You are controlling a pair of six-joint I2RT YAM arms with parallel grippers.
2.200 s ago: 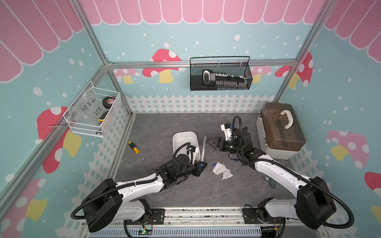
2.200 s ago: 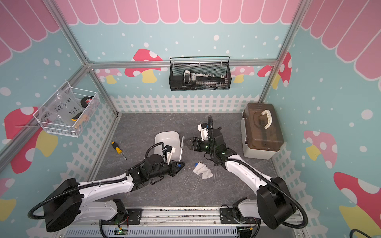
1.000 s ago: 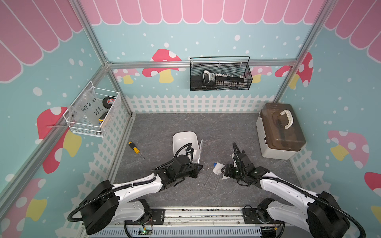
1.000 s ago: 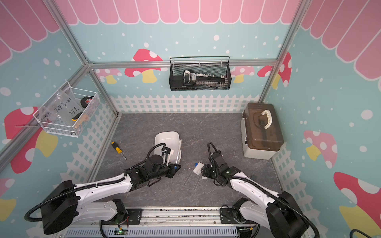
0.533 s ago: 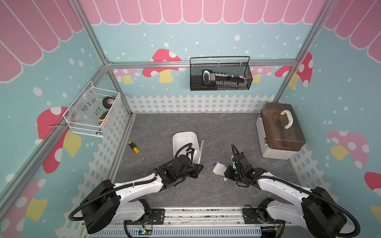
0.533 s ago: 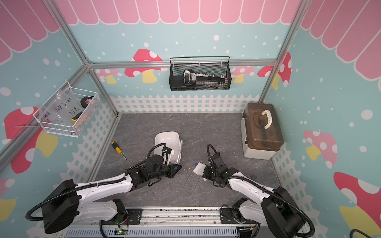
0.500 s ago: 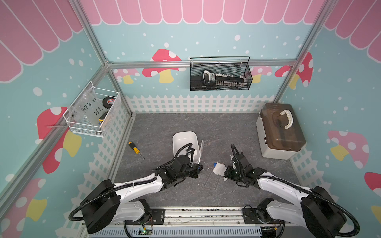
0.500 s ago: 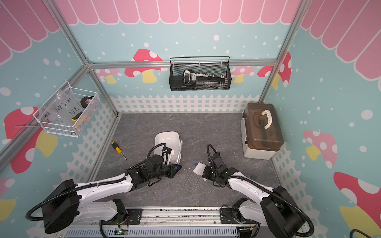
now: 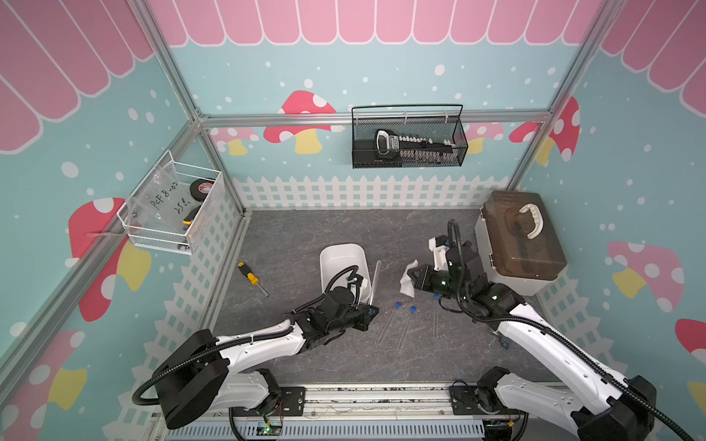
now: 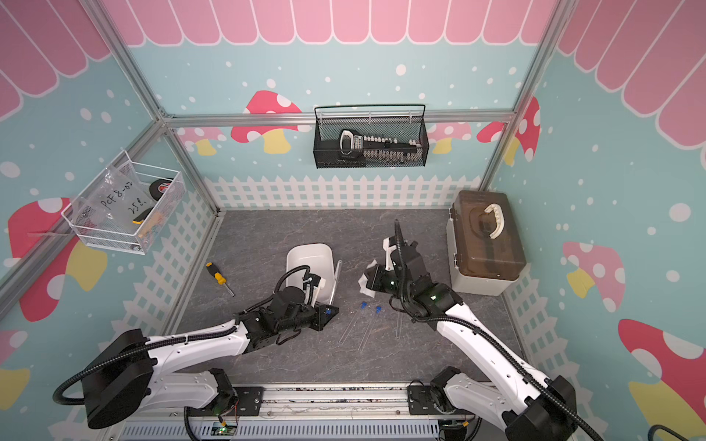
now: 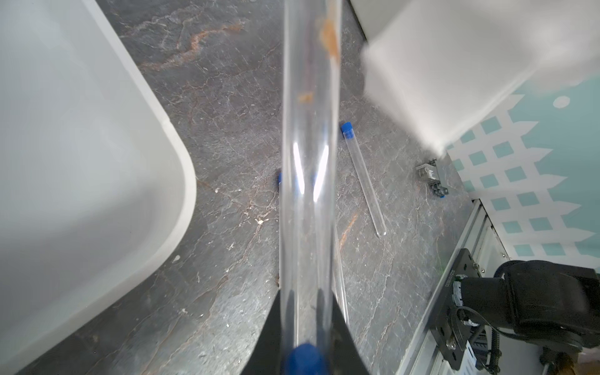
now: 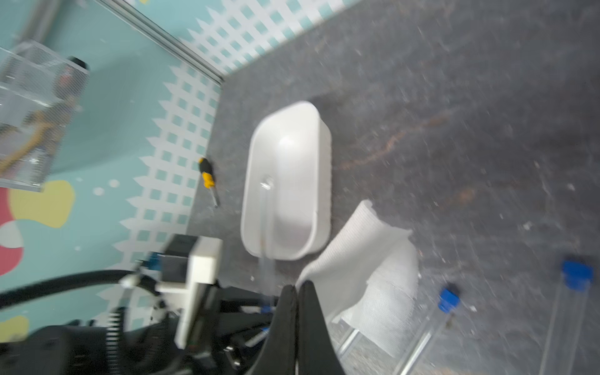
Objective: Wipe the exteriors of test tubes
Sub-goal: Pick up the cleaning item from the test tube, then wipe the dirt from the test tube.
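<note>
Two grips matter here, and both look thin. Your left gripper (image 9: 368,311) is clamped on the blue-capped end of one test tube (image 9: 374,278). The tube rises slanted from the jaws, with its free end up beside the white tray (image 9: 340,246). Your right gripper (image 9: 414,277) has its jaws pressed together on a white cloth (image 9: 407,282). The cloth hangs off the tips above the table (image 9: 305,229), near the tube but apart from it.

Since you hold the tube by one end only, a sideways push from the cloth could swivel it in the jaws or work it loose. Dragging the cloth along the tube could also tug it out of your right jaws if the pinch is only on an edge.

Further out, three loose tubes (image 9: 405,328) lie between your arms. They are round, so a low pass by either arm would likely roll them.

You cannot see how much cloth sits inside the right jaws, because the right wrist view is smeared. In the left wrist view, brownish marks (image 11: 329,35) show on the held tube, but you cannot tell whether they are on its inside or its outside. Your right arm covers part of the loose tube nearest it.
</note>
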